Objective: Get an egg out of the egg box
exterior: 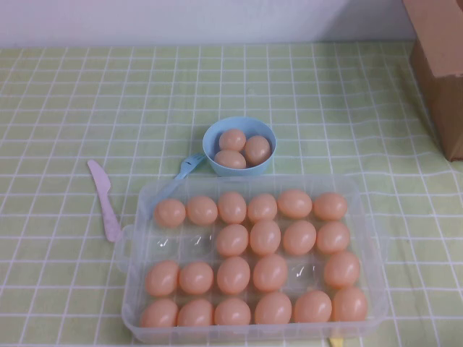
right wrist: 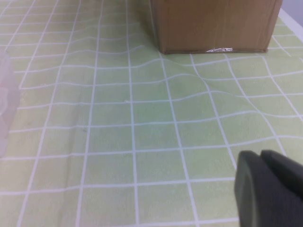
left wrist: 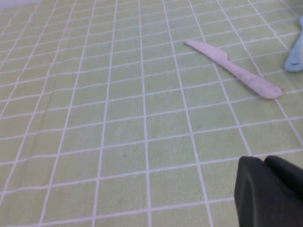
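The clear plastic egg box (exterior: pixel 177 243) lies at the front middle of the table in the high view. It holds several peach-orange eggs, for example an egg (exterior: pixel 265 237) near its middle, and three of its wells are bare. Neither arm shows in the high view. My left gripper (left wrist: pixel 264 161) is shut and empty, low over the green checked cloth to the left of the box. My right gripper (right wrist: pixel 260 156) is shut and empty, over the cloth to the right of the box. A corner of the egg box (right wrist: pixel 5 104) shows in the right wrist view.
A light-blue bowl (exterior: pixel 214 137) with three eggs stands just behind the box. A pink plastic knife (exterior: pixel 103 199) (left wrist: pixel 232 68) lies left of the box, and a blue utensil (exterior: pixel 189 166) (left wrist: pixel 296 52) at its back left corner. A cardboard box (exterior: pixel 441 72) (right wrist: pixel 213 23) stands at the back right.
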Robot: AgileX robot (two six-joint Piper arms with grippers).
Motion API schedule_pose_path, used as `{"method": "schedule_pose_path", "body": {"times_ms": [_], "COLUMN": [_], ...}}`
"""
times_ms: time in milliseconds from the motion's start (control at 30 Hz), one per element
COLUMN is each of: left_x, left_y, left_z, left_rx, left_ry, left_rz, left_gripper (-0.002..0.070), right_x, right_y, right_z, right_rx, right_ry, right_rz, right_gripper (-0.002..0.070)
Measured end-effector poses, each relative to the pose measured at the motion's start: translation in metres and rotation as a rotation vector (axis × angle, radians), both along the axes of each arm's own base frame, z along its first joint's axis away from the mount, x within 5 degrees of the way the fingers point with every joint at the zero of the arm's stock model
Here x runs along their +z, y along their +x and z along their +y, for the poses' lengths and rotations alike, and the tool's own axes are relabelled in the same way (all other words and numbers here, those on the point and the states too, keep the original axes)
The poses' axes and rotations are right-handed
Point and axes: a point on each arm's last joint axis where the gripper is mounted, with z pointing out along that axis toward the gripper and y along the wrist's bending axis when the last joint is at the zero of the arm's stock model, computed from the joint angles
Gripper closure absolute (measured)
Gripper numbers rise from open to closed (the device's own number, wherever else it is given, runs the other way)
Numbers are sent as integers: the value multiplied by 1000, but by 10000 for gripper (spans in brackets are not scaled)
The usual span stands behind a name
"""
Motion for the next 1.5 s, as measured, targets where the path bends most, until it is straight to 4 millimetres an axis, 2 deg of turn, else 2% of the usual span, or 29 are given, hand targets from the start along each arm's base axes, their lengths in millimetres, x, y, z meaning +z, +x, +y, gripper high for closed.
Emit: {"method": "schedule_pose_path", "body": {"times_ms": [733, 833, 1067, 1200, 1500], "left_x": [2, 7, 32, 41, 44], "left_y": [1, 2, 4, 3, 2], "left_z": [0, -1, -2, -1, 0], "left_rx": [2, 16, 48, 36, 32], "left_ry": [-24, -98, -616, -675, -701], "left_rz": [-26, -75, -308, -406, -437], "left_gripper": [679, 680, 680, 680, 680], "right_x": [0, 0, 0, 0, 0], "right_y": [0, 0, 0, 0, 0], "right_z": [0, 0, 0, 0, 0], "right_rx": [0, 0, 0, -1, -1], "right_ry": [0, 0, 0, 2, 2], "right_rz": [0, 0, 0, 0, 0], "right_gripper": [694, 694, 694, 694, 694]}}
